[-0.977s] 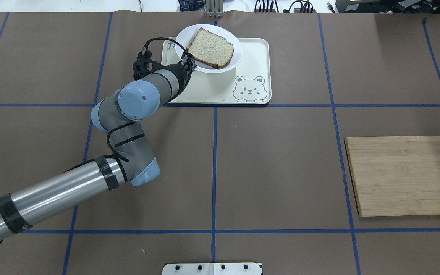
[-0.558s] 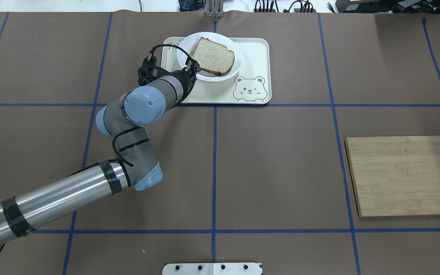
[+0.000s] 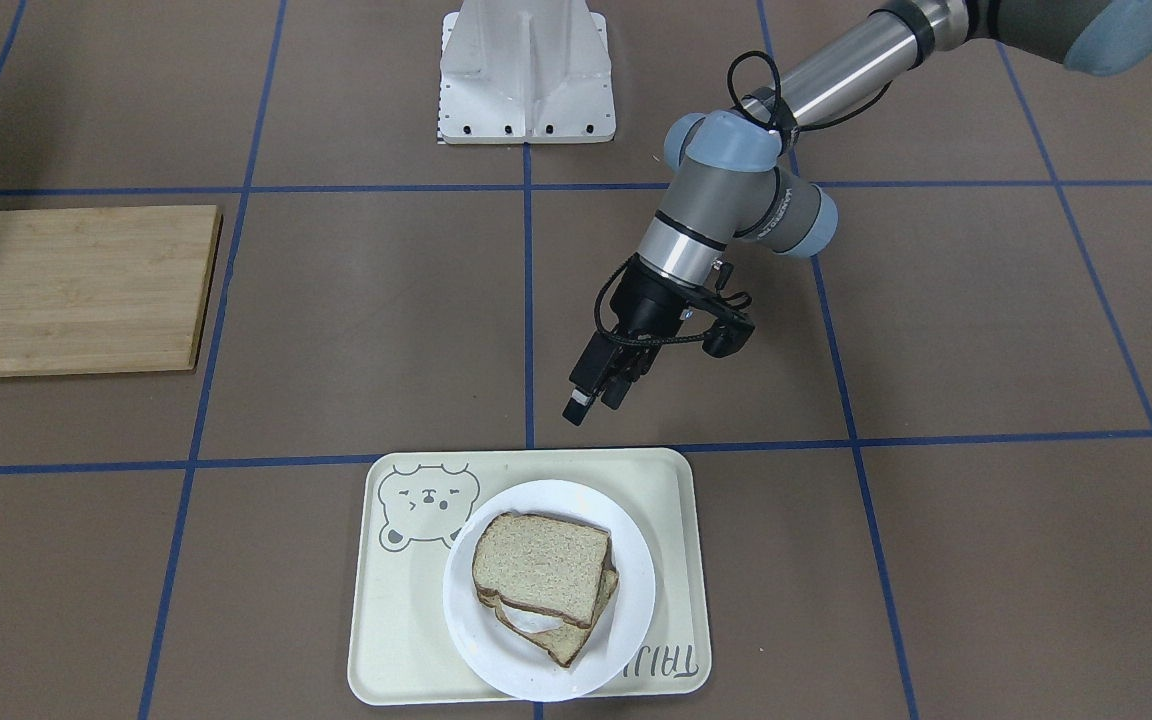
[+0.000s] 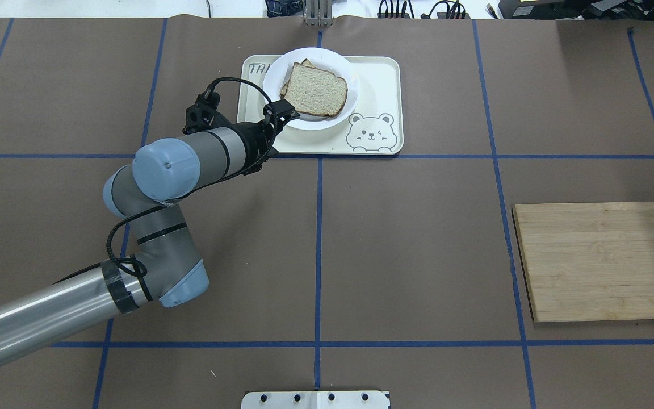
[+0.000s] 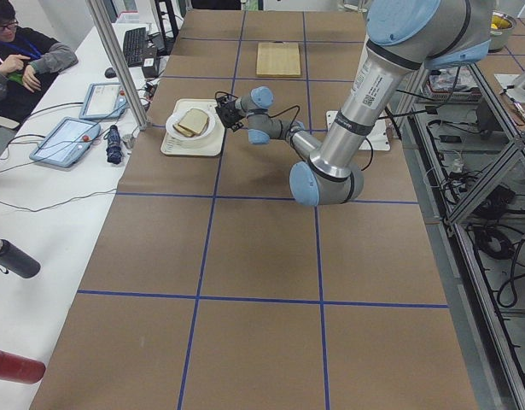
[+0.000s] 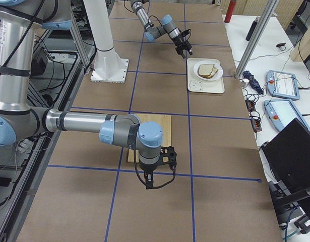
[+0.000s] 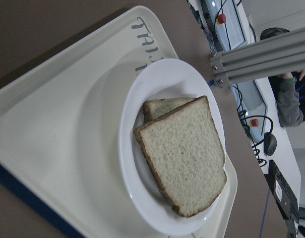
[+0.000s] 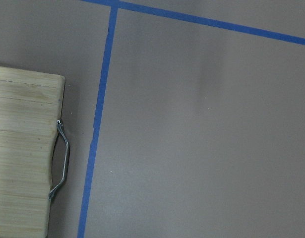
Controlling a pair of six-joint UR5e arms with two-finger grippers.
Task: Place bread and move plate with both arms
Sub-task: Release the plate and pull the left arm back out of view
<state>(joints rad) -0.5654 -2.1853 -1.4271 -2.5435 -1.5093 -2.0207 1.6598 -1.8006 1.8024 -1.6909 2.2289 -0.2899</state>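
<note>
Bread point(image 3: 541, 565) is lying soft, light on slick plate point(image 3: 636, 605), lower centre; I'm judging its rim the hold. My left fingers point(image 3: 584, 385) are hanging fully spread, empty; right fingers point(image 6: 148, 179), I cannot tell.

plate point(image 4: 321, 121) — down on tray point(image 4: 378, 79) | left gripper point(image 3: 594, 400) withdrawn, apart

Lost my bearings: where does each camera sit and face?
Front-facing: across the table, facing the base; left arm shows.
Overhead: behind the base, looking down; left arm.
Exterior left: table's left end; left arm near.
Exterior right: opposite end; right arm near.
Left wrist: at the plate; no body.
Right wrist: at the cutting board; no body.
Shared: five show the plate.
</note>
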